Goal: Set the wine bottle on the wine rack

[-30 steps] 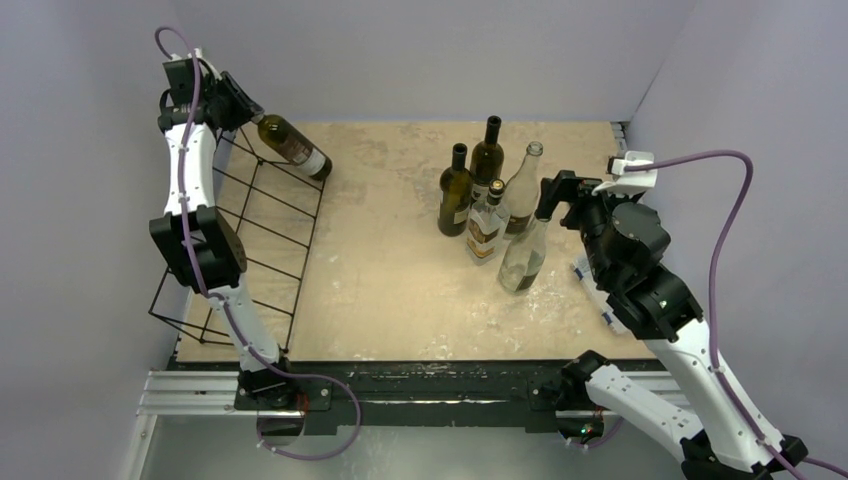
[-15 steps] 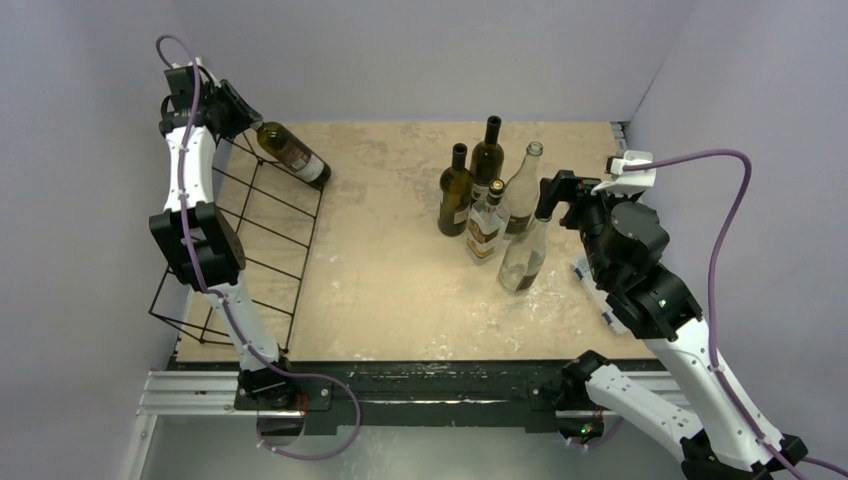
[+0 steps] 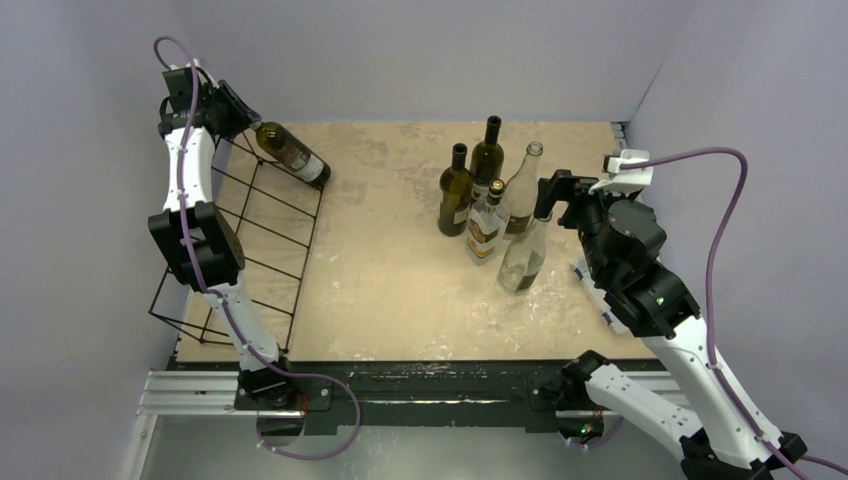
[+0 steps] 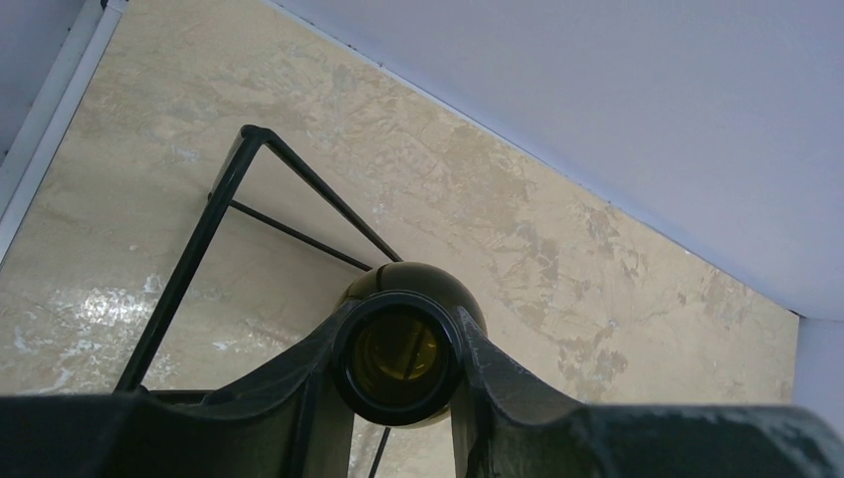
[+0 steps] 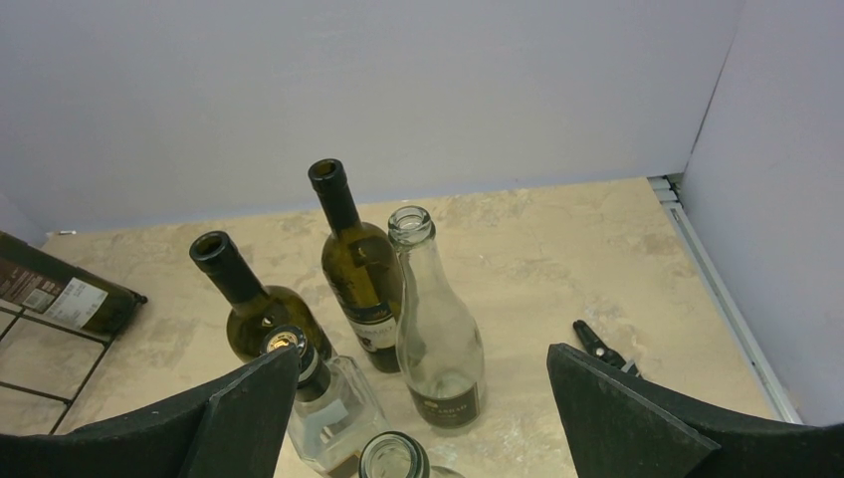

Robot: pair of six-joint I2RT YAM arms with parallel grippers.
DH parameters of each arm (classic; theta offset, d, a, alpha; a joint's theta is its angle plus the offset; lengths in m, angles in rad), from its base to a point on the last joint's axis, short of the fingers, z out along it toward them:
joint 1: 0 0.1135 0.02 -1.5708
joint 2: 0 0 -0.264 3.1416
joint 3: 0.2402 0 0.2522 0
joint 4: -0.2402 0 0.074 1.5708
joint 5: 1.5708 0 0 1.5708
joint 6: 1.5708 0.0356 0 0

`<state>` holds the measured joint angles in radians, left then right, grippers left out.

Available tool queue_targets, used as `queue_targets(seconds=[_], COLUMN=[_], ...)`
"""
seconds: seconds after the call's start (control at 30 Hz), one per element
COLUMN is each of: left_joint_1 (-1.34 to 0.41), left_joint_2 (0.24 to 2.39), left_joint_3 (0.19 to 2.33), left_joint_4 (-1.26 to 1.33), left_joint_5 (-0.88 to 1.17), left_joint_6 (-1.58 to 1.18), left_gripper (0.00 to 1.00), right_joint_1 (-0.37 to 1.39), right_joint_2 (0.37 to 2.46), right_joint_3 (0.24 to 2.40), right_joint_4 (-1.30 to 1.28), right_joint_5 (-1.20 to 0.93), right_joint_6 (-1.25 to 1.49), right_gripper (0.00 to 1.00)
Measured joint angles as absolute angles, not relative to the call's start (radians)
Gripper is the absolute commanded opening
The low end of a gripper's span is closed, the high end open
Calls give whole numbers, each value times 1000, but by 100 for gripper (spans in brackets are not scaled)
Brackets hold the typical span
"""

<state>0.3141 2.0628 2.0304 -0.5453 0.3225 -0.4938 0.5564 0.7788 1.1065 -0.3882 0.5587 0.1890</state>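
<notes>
Your left pincer [image 4: 398, 344] is clamped on the neck of the bottle [image 3: 293, 150], which slants over the far end of the rack [image 3: 262, 230] at the far left corner of the surface [image 3: 400, 290]. Your right pincer [image 3: 548, 195] stands wide open, holding nothing, over five upright bottles [image 3: 490, 200] just right of the middle of the surface.

Left arm [image 3: 186, 170] and right arm [image 3: 700, 365] had white shells with black joint housings. A purple cable [image 3: 712, 260] ran along each. Right gripper [image 5: 422, 350] had matte black fingers [image 5: 627, 418], scuffed grey.
</notes>
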Motion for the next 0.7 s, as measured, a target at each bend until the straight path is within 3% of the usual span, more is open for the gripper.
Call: queue_targets(seconds=[0.3,0.7], left_joint_1=[326,341], left_joint_2=[2064,2076], left_joint_3=[2030,2031], left_joint_4=[-560,-569], left_joint_5=[308,297], left_joint_6=[-536,-593], left_gripper=[17,39], right_joint_1=[556,556], right_joint_2=[779,777], right_joint_3=[1106,1106], right_joint_4=[-388,-388], right_joint_5=[558,558], right_joint_6=[189,189], right_gripper=[99,99])
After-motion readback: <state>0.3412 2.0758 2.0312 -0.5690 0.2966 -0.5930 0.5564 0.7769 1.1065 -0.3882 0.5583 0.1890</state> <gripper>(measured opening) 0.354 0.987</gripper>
